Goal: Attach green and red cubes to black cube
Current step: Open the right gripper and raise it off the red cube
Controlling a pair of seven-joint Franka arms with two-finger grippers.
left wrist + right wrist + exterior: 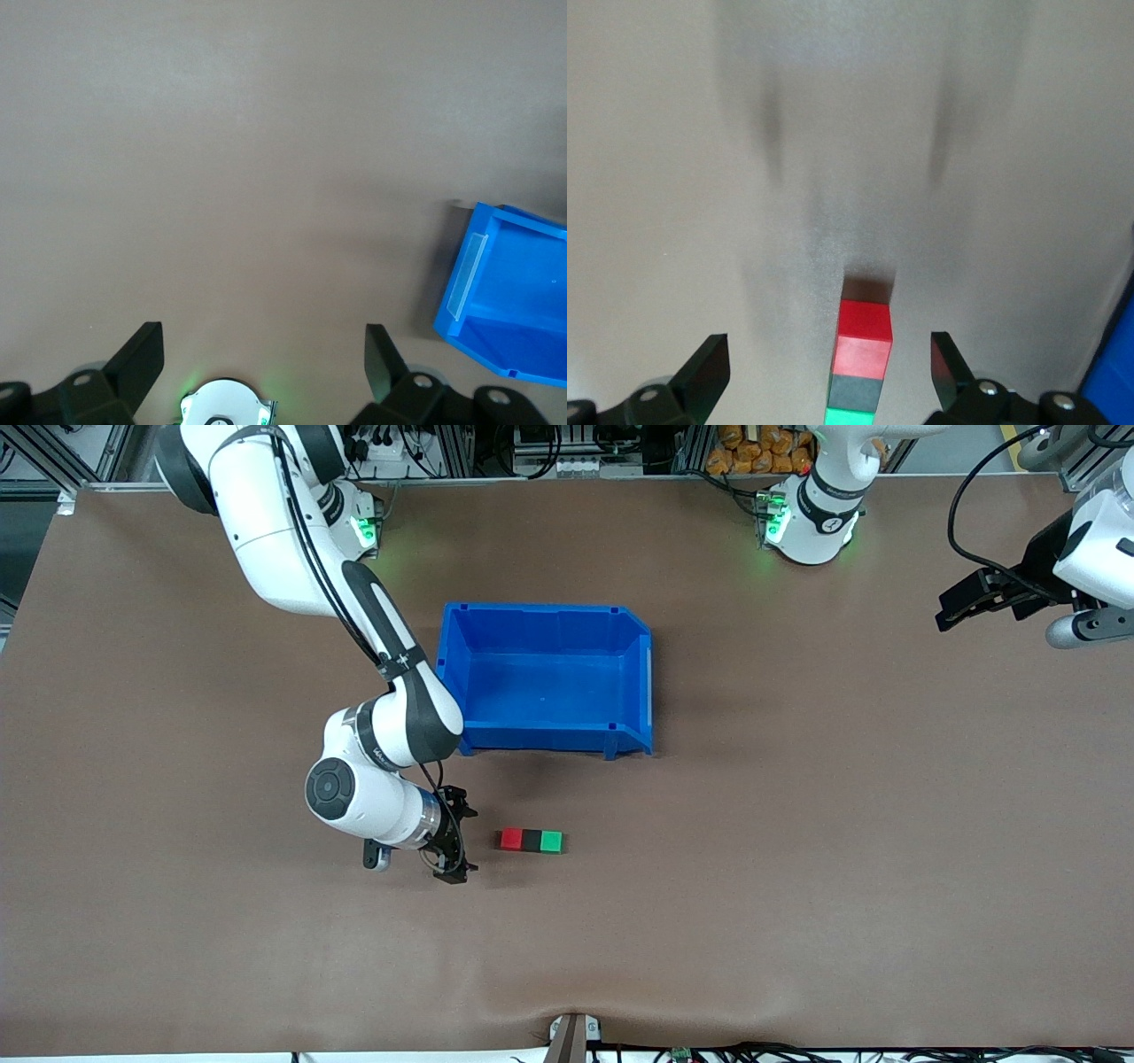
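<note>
The brown table (pixel 797 868) fills the front view. On it stands a blue bin (pixel 549 677), open and with nothing visible inside, between the two arm bases and nearer the front camera than they are.

The right arm reaches down past the bin's corner, and the right gripper (pixel 456 834) hangs low over the table, just beside the row of cubes, on the side toward the right arm's end of the table. Its fingers are spread wide and hold nothing. In the right wrist view the red end of the row lies between the open fingers.

The left arm waits at its own end of the table. The left gripper (pixel 264 354) is held up over bare table, fingers wide apart and empty.

Nearer the front camera than the bin, the three cubes lie in one touching row: red cube (pixel 511 839), black cube (pixel 532 841) in the middle, green cube (pixel 552 841).
</note>
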